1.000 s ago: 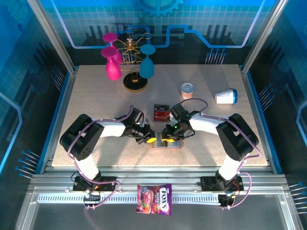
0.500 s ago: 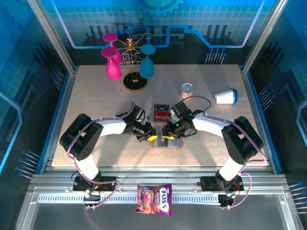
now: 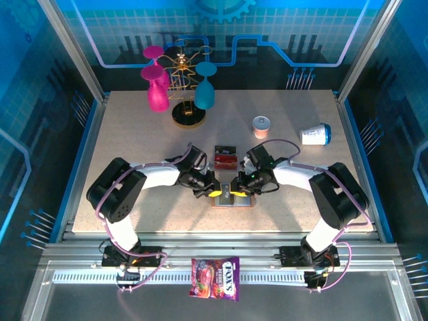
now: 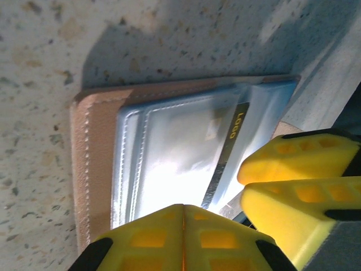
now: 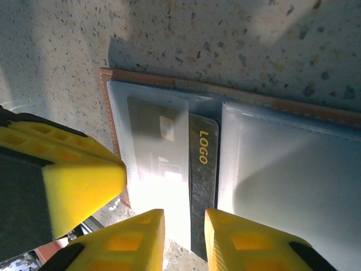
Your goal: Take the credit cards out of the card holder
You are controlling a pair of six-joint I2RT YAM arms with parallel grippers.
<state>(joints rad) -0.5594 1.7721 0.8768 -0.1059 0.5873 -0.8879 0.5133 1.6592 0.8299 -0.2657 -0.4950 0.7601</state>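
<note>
The tan card holder (image 3: 235, 200) lies open and flat on the table near its front edge. Its grey-blue pockets (image 5: 282, 169) face up, and its tan rim (image 4: 93, 169) runs along the left. One card with a dark band marked LOGO (image 5: 203, 180) (image 4: 228, 149) pokes out of the left pocket. My left gripper (image 3: 212, 192) (image 4: 183, 217) is shut, empty, its tip over the wallet's left half. My right gripper (image 3: 236, 192) (image 5: 185, 234) is open just above the pocket beside that card's edge. Red credit cards (image 3: 225, 157) lie on the table behind the wallet.
A stand (image 3: 186, 114) holding pink and teal glasses is at the back left. A small can (image 3: 261, 126) and a paper cup (image 3: 314, 134) on its side lie at the back right. A candy bag (image 3: 215, 277) rests on the front rail.
The left gripper has slid a little to the right over the wallet. The right gripper has shifted slightly above it. The wallet has stayed put.
</note>
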